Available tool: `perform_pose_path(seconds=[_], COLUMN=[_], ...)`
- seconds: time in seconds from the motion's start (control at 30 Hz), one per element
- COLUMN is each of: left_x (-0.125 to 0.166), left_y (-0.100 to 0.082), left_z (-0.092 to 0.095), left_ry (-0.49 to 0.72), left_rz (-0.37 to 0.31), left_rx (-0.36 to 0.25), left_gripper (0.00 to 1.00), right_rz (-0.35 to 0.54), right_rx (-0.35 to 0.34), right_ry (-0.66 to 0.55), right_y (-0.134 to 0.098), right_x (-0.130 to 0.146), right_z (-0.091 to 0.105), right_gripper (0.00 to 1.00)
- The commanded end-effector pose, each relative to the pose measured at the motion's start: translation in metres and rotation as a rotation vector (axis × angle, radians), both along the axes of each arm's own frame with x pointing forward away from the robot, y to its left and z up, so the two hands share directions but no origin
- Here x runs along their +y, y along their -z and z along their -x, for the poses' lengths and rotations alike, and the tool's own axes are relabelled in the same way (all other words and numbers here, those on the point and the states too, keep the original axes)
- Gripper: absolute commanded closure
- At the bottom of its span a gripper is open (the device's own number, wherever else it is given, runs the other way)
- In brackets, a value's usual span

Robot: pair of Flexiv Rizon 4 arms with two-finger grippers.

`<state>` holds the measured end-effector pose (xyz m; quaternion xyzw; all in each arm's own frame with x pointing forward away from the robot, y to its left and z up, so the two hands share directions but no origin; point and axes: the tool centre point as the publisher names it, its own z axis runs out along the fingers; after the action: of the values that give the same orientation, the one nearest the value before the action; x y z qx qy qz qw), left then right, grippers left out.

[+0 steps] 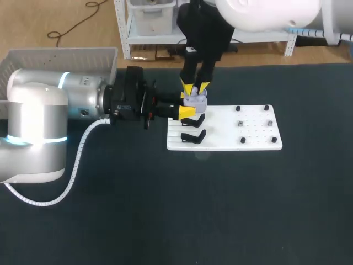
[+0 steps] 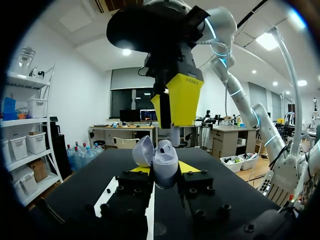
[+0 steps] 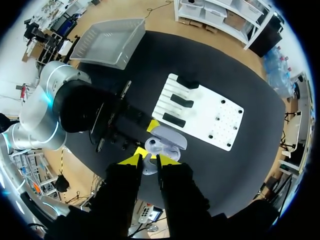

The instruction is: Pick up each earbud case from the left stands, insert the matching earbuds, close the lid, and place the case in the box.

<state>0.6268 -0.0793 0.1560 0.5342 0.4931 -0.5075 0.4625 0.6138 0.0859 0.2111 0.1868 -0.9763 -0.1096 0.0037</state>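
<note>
While the lid stands open, progress: you've got one case (image 1: pixel 194 101) off the stands (image 1: pixel 193 137); earbud loading looks under way.
Left to do: shut the lid, carry it to the box (image 1: pixel 60 55), where no case shows.
Left gripper (image 1: pixel 187 112): yours, clamped on the case's sides, over the board (image 1: pixel 220 141).
Right gripper (image 1: pixel 196 88): poised right over the case, gripping something.
Case: lavender, rounded, glossy.

We're in a robotics lab: our left arm (image 1: pixel 38 127) and right arm (image 1: pixel 205 30) over a black table (image 1: pixel 165 215), a white fixture board (image 1: pixel 256 138) with stands (image 1: pixel 193 137), and a grey box (image 1: pixel 60 52).
</note>
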Motion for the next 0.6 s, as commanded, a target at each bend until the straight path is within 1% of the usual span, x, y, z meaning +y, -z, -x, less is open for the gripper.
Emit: perform_pose_path(seconds=[0.03,0.6], left_x=[-0.0002,-0.0002], left_y=[0.0007,0.0007], left_z=[0.0007,0.0007], left_ry=[-0.003,-0.003], left_rz=[0.002,0.002], left_rx=[-0.002,-0.002], left_gripper=[1.0,1.0], right_rz=[-0.002,-0.003], right_rx=[-0.013,-0.018], right_ry=[-0.005,-0.007], right_y=[0.0011,0.0085], right_x=[0.0011,0.0022], right_z=[0.0035,0.0003], right_gripper=[1.0,1.0])
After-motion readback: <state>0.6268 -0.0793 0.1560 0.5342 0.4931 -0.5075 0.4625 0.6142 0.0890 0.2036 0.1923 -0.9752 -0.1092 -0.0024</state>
